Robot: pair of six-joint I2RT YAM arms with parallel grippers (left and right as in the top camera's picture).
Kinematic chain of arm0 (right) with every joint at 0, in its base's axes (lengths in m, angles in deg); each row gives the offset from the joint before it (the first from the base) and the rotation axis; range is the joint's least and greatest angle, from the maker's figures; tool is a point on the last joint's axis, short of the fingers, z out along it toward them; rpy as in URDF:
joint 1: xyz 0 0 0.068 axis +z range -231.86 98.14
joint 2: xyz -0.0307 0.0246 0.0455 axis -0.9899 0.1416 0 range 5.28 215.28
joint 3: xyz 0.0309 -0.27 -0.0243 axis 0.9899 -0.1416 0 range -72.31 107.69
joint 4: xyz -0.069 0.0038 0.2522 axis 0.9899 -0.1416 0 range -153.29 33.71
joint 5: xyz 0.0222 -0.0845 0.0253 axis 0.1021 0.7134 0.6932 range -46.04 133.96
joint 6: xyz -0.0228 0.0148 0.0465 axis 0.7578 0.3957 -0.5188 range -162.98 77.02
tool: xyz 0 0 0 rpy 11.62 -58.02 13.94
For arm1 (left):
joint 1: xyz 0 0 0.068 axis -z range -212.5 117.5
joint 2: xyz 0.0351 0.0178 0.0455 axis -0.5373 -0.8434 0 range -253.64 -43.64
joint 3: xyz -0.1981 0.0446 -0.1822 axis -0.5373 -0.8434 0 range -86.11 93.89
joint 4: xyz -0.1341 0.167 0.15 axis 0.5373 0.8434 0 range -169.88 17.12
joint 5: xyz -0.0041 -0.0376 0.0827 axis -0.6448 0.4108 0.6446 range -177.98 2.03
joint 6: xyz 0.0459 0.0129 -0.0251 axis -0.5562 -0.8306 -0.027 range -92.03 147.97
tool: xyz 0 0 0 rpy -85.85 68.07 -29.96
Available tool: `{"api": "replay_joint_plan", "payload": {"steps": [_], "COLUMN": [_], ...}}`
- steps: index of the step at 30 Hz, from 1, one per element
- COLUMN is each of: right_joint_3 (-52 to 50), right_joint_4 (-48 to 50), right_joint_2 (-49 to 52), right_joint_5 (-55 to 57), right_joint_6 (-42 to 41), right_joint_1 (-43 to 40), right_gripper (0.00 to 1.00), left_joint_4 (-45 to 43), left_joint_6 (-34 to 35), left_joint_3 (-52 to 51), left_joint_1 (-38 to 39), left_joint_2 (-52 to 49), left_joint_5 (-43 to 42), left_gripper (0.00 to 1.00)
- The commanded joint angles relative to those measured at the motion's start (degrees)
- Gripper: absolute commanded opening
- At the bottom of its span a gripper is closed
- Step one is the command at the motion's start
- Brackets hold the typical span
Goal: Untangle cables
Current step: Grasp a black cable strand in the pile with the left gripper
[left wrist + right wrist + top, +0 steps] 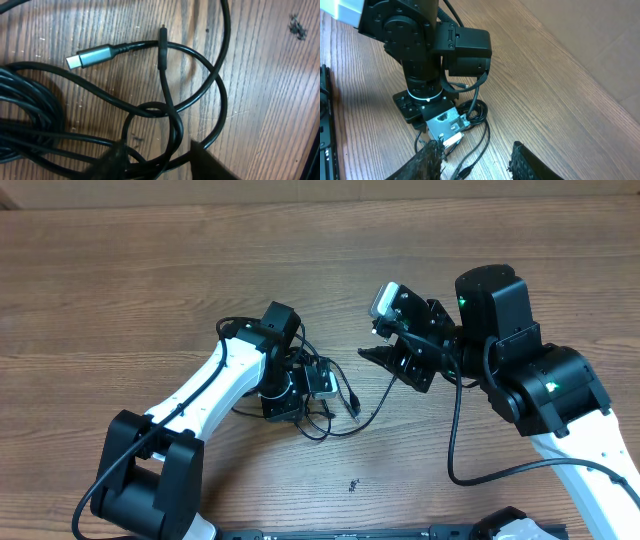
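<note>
The left tool [157,152] hangs low over the cables [335,412]. Its blunt matte-black fingers [117,160] are parted, and cords run between them unpinched. The cables are thin, glossy black cords lying in loose overlapping loops near the middle of the table [150,260], a brown top with streaky wood grain. One ends in a flat silvery plug [90,56], another in a slim black barrel tip [162,47]. Nearer the far edge, the right tool [475,150] stands open and holds nothing.

Thin black cables [165,92] tangled in loose crossing loops flat on the wooden surface [270,75], silvery plug [90,56] and small black plug [161,47] lying free.
</note>
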Motion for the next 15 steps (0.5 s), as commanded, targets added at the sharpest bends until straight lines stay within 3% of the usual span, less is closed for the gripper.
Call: {"api": "replay_joint_plan", "payload": {"steps": [1,4,13,15], "right_joint_3": [0.15,0.15,0.15,0.15], "right_joint_4": [0.07,0.11,-0.11,-0.11], "right_joint_2": [0.07,0.07,0.07,0.07], "right_joint_5": [-0.02,-0.04,-0.02,-0.02], "right_joint_6": [-0.26,-0.26,-0.24,-0.24], "right_joint_1": [-0.11,-0.11,-0.11,-0.11], "right_gripper": [0.44,0.44,0.44,0.44], "left_joint_4": [-0.11,-0.09,-0.09,0.24], "left_joint_6": [-0.33,-0.33,-0.22,2.4], "left_joint_3": [-0.63,-0.63,-0.39,0.52], "left_joint_1": [0.22,0.2,0.37,0.37], "left_joint_2": [-0.61,-0.61,-0.61,-0.59], "left_joint_5": [-0.94,-0.94,-0.63,0.98], "left_gripper": [0.21,0.04,0.04,0.04]}}
